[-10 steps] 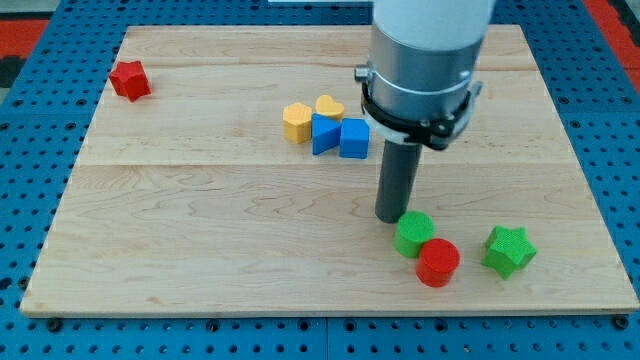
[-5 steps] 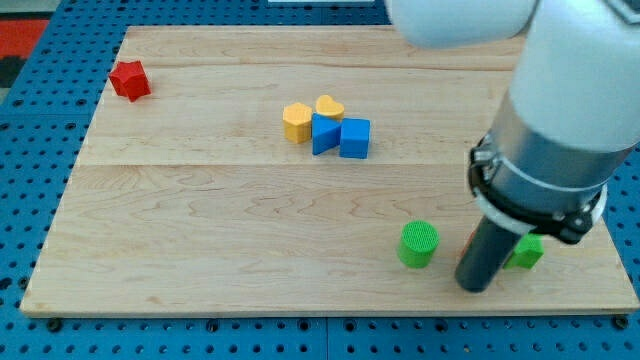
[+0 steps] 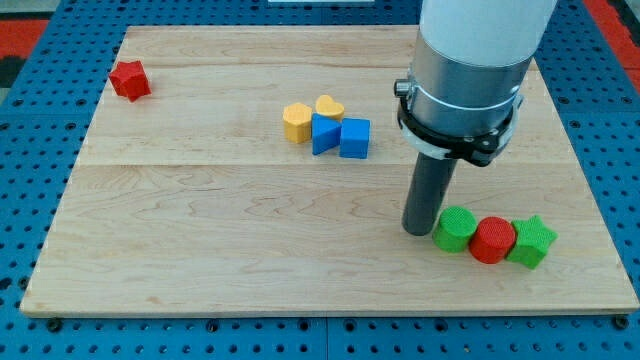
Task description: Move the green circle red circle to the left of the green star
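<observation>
A green circle [image 3: 457,229], a red circle [image 3: 492,240] and a green star [image 3: 531,242] stand in a row near the board's bottom right, touching each other, green circle at the left and star at the right. My tip [image 3: 417,229] rests on the board just left of the green circle, close to or touching it.
A yellow hexagon [image 3: 297,122], a yellow heart [image 3: 329,107], a blue triangle [image 3: 324,134] and a blue cube [image 3: 354,138] cluster at the board's upper middle. A red star [image 3: 129,79] lies at the top left. The board's bottom edge [image 3: 320,308] is close below the row.
The green circle has moved right and now touches the red circle, which sits against the green star. My tip went from the right of the green circle to its left side.
</observation>
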`<state>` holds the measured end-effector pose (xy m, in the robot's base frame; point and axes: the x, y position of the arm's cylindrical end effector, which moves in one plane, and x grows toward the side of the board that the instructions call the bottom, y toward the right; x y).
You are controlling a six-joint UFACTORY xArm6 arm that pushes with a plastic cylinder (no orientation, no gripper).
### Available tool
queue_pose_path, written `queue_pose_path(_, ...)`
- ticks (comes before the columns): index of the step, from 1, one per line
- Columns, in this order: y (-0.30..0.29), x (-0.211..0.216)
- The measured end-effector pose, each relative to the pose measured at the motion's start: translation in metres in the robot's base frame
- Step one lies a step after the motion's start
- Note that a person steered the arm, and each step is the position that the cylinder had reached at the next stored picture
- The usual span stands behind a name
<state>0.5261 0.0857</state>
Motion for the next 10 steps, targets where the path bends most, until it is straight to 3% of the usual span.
queue_pose_path(1, -0.078, -0.071)
queue_pose_path(3, -0.321, -0.09)
queue_pose_path(4, -0.355, -0.181)
queue_pose_path(5, -0.354, -0.252)
queue_pose_path(6, -0.245, -0.242)
queue_pose_path(8, -0.274, -0.291)
queue_pose_path(9, -0.155, -0.263)
queue_pose_path(10, -0.092, -0.246)
